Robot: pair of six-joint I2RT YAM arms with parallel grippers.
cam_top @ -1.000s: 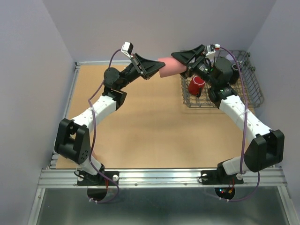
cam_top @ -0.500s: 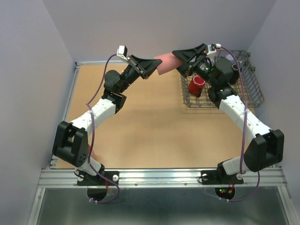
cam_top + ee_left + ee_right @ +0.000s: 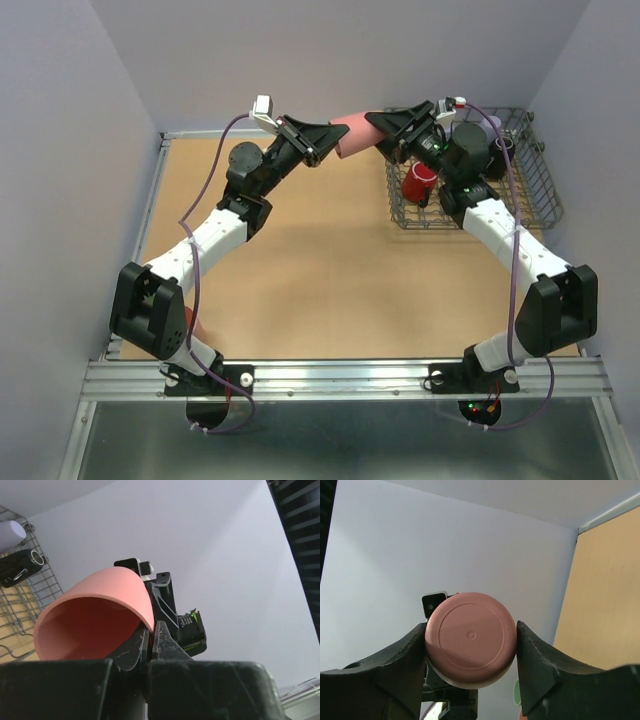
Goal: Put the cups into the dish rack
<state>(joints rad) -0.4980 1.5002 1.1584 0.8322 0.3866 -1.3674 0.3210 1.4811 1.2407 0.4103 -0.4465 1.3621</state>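
A pink cup (image 3: 350,136) hangs on its side in the air above the table's far edge, held between both grippers. My left gripper (image 3: 328,142) is shut on its rim, one finger inside the mouth (image 3: 95,615) and one outside. My right gripper (image 3: 380,124) is shut on the cup's base (image 3: 470,635), with its fingers (image 3: 532,652) pressed against both sides. The dish rack (image 3: 538,190) stands at the far right. In it are a red cup (image 3: 420,182) and a lavender cup (image 3: 10,530).
My right arm reaches over the rack's left part and hides much of its inside. Something reddish (image 3: 192,326) peeks out behind the left arm's base. The side walls stand close on both sides of the wooden table (image 3: 320,270).
The right gripper's jaws, wide open around the cup's base before, have shut on it. The left gripper and the cup shifted slightly left and down.
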